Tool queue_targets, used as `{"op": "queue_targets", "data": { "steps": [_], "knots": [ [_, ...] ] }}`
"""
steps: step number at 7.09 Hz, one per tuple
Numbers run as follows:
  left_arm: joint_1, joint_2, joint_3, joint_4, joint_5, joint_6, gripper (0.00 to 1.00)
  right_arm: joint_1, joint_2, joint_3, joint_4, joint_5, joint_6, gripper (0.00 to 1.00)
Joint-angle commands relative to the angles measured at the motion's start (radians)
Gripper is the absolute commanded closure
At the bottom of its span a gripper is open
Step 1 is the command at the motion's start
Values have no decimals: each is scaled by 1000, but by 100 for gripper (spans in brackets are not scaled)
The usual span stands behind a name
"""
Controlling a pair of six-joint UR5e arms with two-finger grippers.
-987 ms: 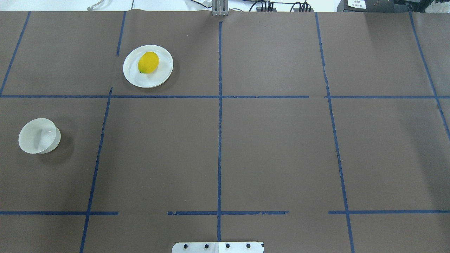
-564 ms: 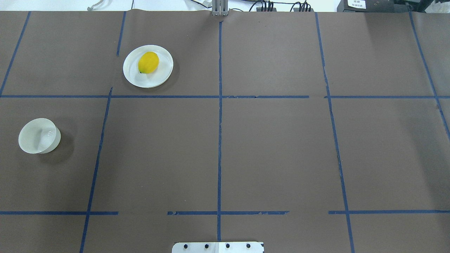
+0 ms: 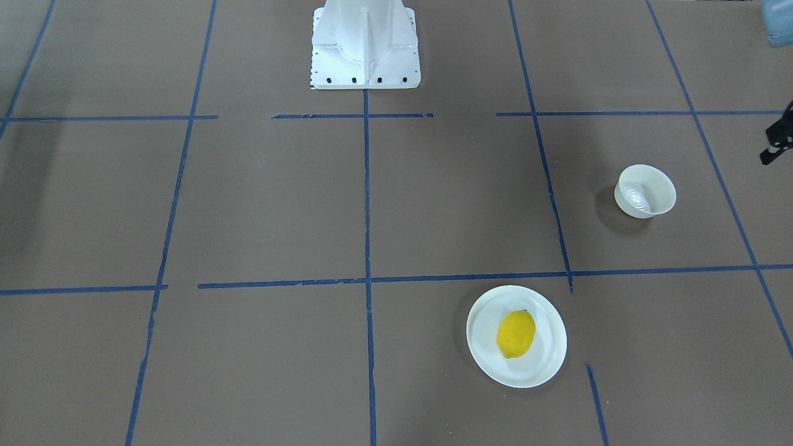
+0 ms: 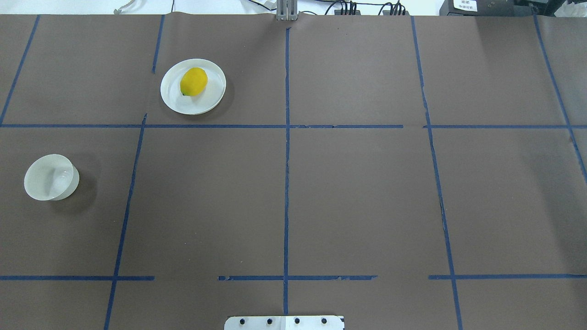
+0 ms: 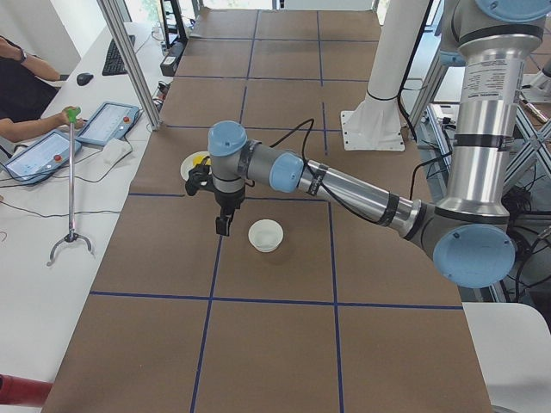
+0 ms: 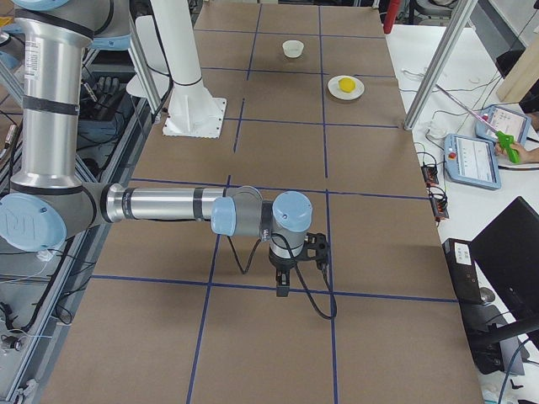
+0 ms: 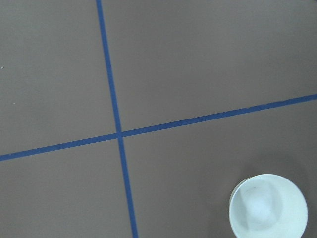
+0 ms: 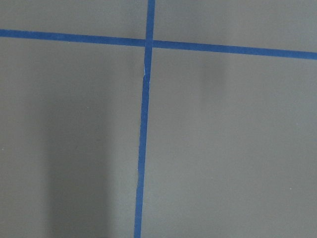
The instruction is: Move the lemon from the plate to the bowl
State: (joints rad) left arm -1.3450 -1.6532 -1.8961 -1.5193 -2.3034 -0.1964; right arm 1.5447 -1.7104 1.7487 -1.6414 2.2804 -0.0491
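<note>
We are finding the small bright yellow oval lemon [image 4: 193, 81] lying on the flat round white disposable plate [image 4: 212, 98], long axis running roughly away from the robot's base [image 3: 364, 49], well apart from the small deep white bowl [image 4: 50, 177] on the brown paper-covered bench [image 4: 357, 197]. The left tool [image 5: 223, 225], hanging near the bowl, is looking the nearer one, the lemon lying forward and inward of it, the right tool [image 6: 282, 286] hanging at the far end; we cannot tell whether either is open or closed.
</note>
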Motion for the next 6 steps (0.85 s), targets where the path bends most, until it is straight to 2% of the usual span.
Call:
{"op": "queue_targets", "data": {
  "steps": [1, 2, 4, 6],
  "knots": [
    [197, -144, 12, 5, 48, -241, 0, 0, 0, 0, 0, 1, 0, 0],
    [258, -245, 79, 11, 65, -335, 0, 0, 0, 0, 0, 1, 0, 0],
    [338, -480, 347, 4, 103, -463, 0, 0, 0, 0, 0, 1, 0, 0],
    [357, -636, 576, -131, 116, -538, 0, 0, 0, 0, 0, 1, 0, 0]
  ]
}}
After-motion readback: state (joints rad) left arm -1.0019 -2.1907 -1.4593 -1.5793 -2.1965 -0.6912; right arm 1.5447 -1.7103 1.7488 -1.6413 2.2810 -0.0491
